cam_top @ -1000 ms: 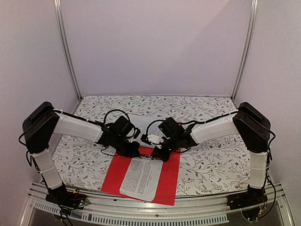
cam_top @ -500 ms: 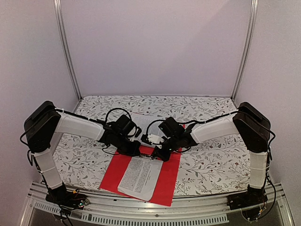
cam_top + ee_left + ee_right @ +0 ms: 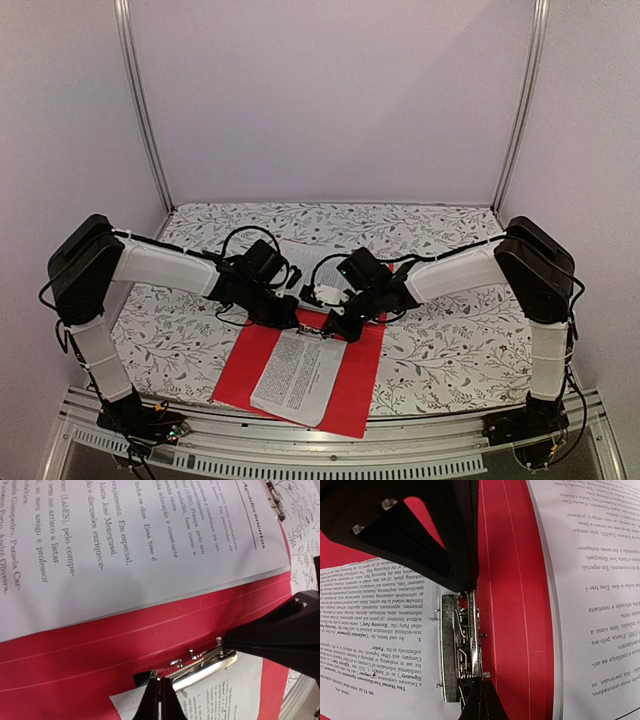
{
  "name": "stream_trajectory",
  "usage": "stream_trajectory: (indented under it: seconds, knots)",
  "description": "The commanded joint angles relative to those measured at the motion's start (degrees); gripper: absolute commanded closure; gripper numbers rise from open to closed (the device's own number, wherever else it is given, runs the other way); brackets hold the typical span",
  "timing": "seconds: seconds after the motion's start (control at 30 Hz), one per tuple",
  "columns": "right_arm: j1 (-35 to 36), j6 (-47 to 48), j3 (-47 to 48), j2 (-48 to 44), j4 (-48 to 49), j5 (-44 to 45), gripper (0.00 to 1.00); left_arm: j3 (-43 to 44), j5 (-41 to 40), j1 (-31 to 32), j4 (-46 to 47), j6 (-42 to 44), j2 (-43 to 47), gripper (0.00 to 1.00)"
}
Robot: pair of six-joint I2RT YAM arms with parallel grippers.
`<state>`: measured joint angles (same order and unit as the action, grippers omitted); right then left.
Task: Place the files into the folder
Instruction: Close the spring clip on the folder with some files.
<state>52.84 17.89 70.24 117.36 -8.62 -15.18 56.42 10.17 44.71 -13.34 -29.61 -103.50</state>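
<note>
Two arms meet in the top view over one floral-patterned table (image 3: 450, 330), above one red folder (image 3: 355, 390) that lies open at the near edge. Two files are counted. The near file (image 3: 298, 375) lies flat and askew on the folder. The far file (image 3: 300, 258) lies beyond the grippers and is partly hidden by them. The left gripper (image 3: 290, 320) and the right gripper (image 3: 333, 330) sit tip to tip near the folder's middle; their fingers are too small here to judge.

Left wrist view: one metal clip (image 3: 205, 664) sits on the folder (image 3: 90, 655), at the top edge of the near file (image 3: 225, 695). The far file (image 3: 150, 545) fills the upper part, its edge overlapping the red surface. The left gripper (image 3: 160, 700) has its two fingers pressed together, with the tip touching one end of the clip. Whether it nips any part of the clip cannot be told. The right gripper (image 3: 235, 640) shows at the right, its tip at the clip's other end.

Right wrist view: the same single clip (image 3: 460, 650) stands between the two grippers. The right gripper (image 3: 481, 695) has its fingers drawn together to one point at the clip's lower end. The left gripper (image 3: 462, 582), likewise closed up, meets the upper end. The near file (image 3: 380, 630) lies to the left of the clip and the far file (image 3: 590, 580) to the right, with a bare strip of folder (image 3: 505, 580) between them.
</note>
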Motion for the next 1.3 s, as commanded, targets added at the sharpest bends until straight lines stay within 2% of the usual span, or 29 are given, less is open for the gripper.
stream_trajectory:
  seconds: [0.0,0.33,0.67,0.93,1.27]
  knots:
    - [0.2,0.4,-3.7,6.6,-13.3,3.1,1.00,-1.3,-3.7,-2.4,-4.4,0.7,-2.3,1.00]
    - [0.3,0.2,-3.6,6.7,-13.3,3.0,1.00,-6.4,-2.0,-2.4,-2.7,-1.2,-4.3,1.00]
    - [1.1,1.2,-3.3,7.0,-14.4,3.7,1.00,-3.1,-5.3,-2.8,-5.0,0.9,-8.8,1.00]
    - [1.5,3.3,-2.7,7.4,-16.1,3.4,1.00,-2.6,-6.7,-3.6,-1.6,1.2,-7.5,1.00]
    - [2.0,4.5,-1.9,7.9,-17.0,2.8,1.00,-1.2,-4.4,-6.0,2.6,1.9,-5.6,1.00]
